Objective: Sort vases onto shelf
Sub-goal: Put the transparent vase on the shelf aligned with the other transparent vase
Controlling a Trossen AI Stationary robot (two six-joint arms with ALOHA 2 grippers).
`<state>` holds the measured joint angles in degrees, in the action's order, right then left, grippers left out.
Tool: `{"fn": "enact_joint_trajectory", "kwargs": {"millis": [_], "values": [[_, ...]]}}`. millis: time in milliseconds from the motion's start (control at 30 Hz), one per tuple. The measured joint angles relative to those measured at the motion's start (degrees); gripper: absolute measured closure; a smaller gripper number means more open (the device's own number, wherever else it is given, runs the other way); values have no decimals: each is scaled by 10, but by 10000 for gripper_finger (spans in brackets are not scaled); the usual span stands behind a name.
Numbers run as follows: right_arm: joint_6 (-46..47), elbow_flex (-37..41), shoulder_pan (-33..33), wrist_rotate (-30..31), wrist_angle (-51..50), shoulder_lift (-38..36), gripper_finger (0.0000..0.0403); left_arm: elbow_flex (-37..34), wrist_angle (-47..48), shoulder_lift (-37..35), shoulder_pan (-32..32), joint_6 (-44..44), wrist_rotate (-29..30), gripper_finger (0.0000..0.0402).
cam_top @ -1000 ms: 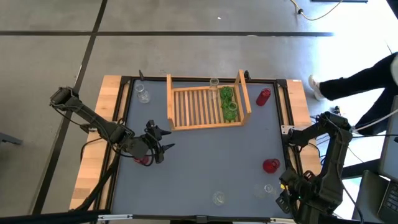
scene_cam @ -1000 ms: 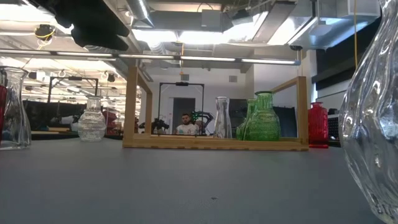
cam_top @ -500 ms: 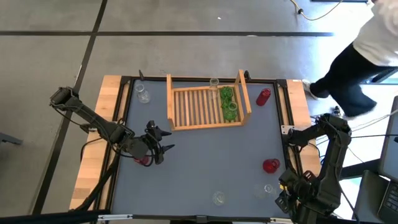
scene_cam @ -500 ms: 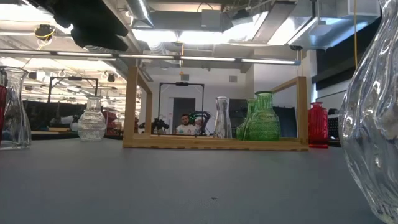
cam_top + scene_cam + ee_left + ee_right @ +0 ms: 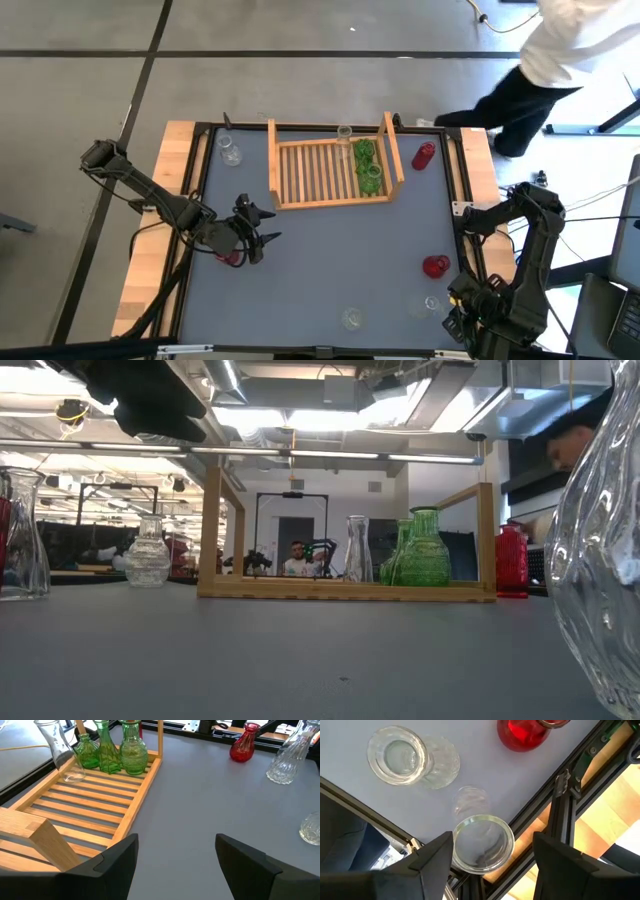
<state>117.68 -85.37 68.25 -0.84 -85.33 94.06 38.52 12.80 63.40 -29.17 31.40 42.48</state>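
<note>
The wooden shelf [image 5: 335,170] lies at the table's far middle. Green vases [image 5: 120,751] and a clear vase [image 5: 59,747] stand on its slats at its right end. Loose vases stand on the table: a red one [image 5: 424,155] right of the shelf, a clear one [image 5: 230,152] left of it, a red one [image 5: 435,266] near the right edge, and clear ones [image 5: 352,318] [image 5: 431,303] at the near edge. My left gripper [image 5: 266,227] hovers open at the table's left above a red vase [image 5: 232,256]. My right gripper [image 5: 495,865] points down, open, high above a clear vase [image 5: 482,844].
A black frame rail [image 5: 462,190] borders the grey table top. The middle of the table between the shelf and the near vases is bare mat [image 5: 340,260]. A person [image 5: 540,60] walks on the floor beyond the far right corner.
Both arms have kept still. The person beyond the table's right side has walked toward the far side of the room.
</note>
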Motion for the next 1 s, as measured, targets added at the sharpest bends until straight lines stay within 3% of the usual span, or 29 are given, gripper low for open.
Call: {"fn": "enact_joint_trajectory", "kwargs": {"millis": [400,867,1000], "values": [[8,-11,0,37,68,-12,143,0,0,0,0,0,0,143],[-3,67,-9,-27,109,-12,144,0,0,0,-5,0,0,143],[-13,76,-8,-22,117,-12,167,0,0,0,-5,0,0,143]]}}
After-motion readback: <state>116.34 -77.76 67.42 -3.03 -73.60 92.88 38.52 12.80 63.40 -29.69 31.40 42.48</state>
